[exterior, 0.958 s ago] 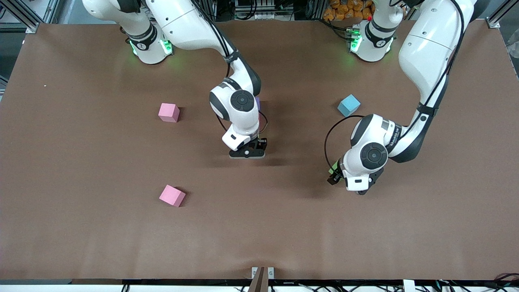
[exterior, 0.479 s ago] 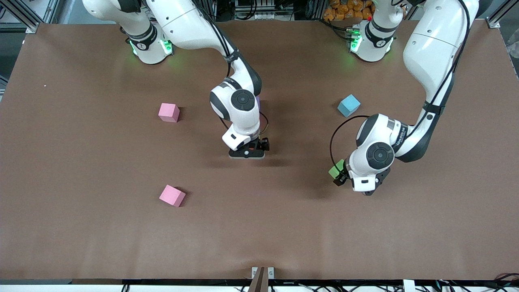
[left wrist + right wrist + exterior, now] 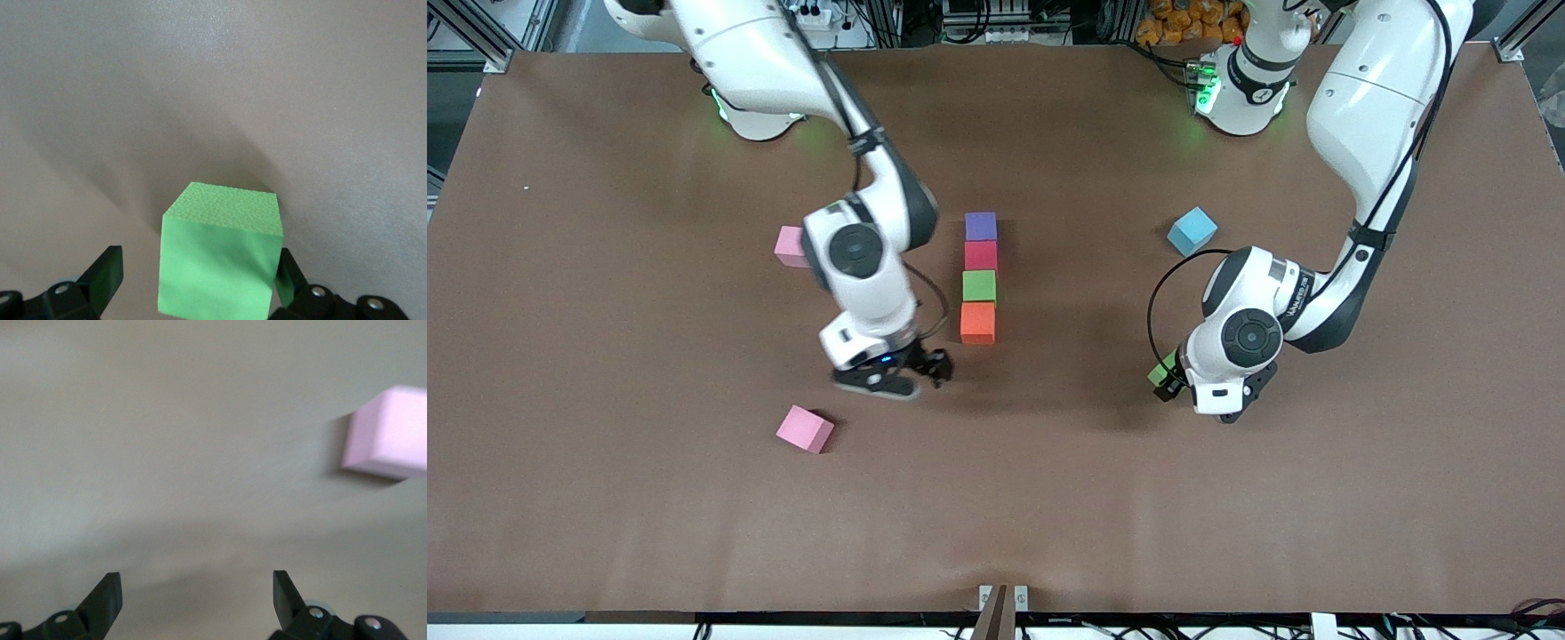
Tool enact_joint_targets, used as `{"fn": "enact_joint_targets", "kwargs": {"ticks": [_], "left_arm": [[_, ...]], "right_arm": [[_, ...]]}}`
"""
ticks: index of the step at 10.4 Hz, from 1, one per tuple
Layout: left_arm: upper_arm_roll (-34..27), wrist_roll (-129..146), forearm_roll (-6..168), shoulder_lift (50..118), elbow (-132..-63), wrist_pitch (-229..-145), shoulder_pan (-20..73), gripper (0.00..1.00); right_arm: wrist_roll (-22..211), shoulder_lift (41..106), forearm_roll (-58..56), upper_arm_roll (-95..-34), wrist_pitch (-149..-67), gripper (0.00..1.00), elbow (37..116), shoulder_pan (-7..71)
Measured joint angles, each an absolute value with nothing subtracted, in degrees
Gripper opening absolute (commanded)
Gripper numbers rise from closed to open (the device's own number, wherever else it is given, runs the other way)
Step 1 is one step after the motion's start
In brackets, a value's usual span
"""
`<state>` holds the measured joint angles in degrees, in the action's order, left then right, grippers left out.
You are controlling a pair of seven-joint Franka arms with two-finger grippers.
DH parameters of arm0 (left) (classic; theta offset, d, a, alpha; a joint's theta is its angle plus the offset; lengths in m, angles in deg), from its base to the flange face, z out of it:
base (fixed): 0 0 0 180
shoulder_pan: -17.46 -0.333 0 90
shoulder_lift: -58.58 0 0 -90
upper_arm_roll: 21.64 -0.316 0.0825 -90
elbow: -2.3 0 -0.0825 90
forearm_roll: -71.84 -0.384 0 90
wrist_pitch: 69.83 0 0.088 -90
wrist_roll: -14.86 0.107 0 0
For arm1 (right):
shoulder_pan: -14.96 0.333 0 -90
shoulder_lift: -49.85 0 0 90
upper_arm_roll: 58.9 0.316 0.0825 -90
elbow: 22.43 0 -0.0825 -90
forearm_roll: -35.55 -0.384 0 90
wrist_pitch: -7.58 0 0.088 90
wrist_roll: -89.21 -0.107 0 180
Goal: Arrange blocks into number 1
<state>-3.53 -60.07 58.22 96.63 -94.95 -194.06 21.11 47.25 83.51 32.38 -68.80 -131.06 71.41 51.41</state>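
Four blocks lie in a straight touching column mid-table: purple (image 3: 980, 226) farthest from the front camera, then red (image 3: 980, 256), green (image 3: 979, 286) and orange (image 3: 977, 322) nearest. My right gripper (image 3: 907, 378) (image 3: 197, 587) hangs open and empty over bare table beside the orange block, toward the right arm's end. The second green block (image 3: 1163, 367) (image 3: 220, 257) rests on the table toward the left arm's end. My left gripper (image 3: 1167, 380) (image 3: 197, 267) is low around it, open. One finger (image 3: 288, 275) is at the block's side. The other finger (image 3: 105, 275) stands clear of it.
Two pink cubes lie toward the right arm's end, one (image 3: 805, 429) (image 3: 389, 433) near my right gripper and one (image 3: 790, 246) partly hidden by the right arm. A light-blue cube (image 3: 1192, 230) sits near the left arm. The brown table (image 3: 605, 516) spreads wide around them.
My right gripper has left the orange block at the column's near end and swung toward the near pink cube, uncovering the column. The left gripper has shifted only slightly around the green block.
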Motion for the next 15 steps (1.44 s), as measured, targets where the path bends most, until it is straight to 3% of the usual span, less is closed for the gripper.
{"fn": "enact_joint_targets", "kwargs": {"ticks": [2,6,7,8,15], "left_arm": [[-3.55,-60.38,57.54,96.85,-95.31,-194.16,21.15,1.0],[-3.55,-61.27,57.51,97.99,-95.42,-196.04,21.27,1.0],[-3.54,-61.7,57.43,98.28,-95.46,-196.58,21.35,0.55],[-3.53,-61.86,57.09,98.57,-95.48,-196.77,21.43,0.01],[-3.11,-61.92,55.08,98.61,-95.3,-196.84,23.31,0.0]], "right_arm": [[48.07,79.25,32.39,-65.09,-129.11,1.0,73.87,41.92],[55.46,71.03,32.41,-64.03,-118.26,1.0,74.76,31.72],[58.64,68.88,32.41,-63.97,-115.19,1.0,74.8,29.82],[61.77,66.91,32.41,-63.89,-112.5,1.0,74.86,28.11],[78.17,58.08,32.45,-63.72,-100.23,1.0,74.89,21.76]]}}
